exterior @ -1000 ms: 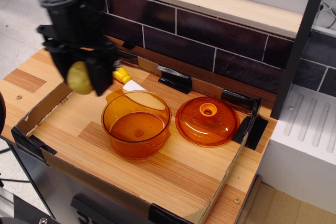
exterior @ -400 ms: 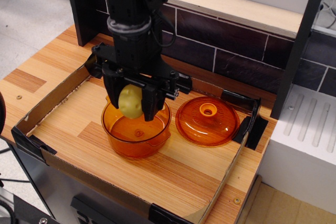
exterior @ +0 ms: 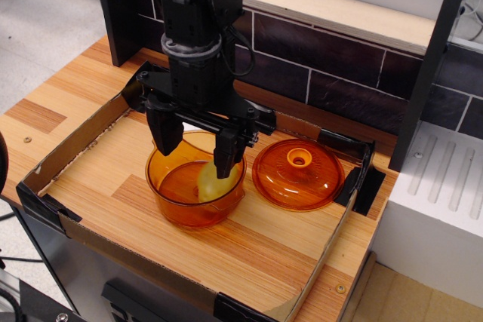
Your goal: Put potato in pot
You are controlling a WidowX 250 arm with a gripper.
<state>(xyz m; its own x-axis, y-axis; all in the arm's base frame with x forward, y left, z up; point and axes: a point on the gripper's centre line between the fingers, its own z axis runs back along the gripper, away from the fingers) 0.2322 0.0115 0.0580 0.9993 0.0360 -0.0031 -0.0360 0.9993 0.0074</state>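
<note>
Potato (exterior: pixel 209 182) gone from between the fingers since 0.4 s ago: then it sat pinched just above the rim, now it lies inside the pot (exterior: pixel 172 203), a pale blur seen through the open mouth, low and toward the right side. 1.0 s ago the arm was still off to the left with the load carried high.

Gripper (exterior: pixel 198 151) hangs over the pot mouth, its 2 fingers spread apart with nothing between them; right finger tip dips just inside the rim, left finger over the far-left wall. No contact with the potato visible.

Pot stands upright on the wooden board (exterior: pixel 264 239), same spot in all 3 views. Lid (exterior: pixel 298 173) rests just beside it on the right, knob up, apart from the pot.

Handling, by judgement: potato looks like a light, hard, smooth toy, egg-shaped, so it would roll and may slip under a narrow pinch; best taken across its short middle. Pot looks thin and light, easy to nudge if a finger catches the rim on the way up.

Task reads as essentially done; what remains is a straight lift clear of the rim
</note>
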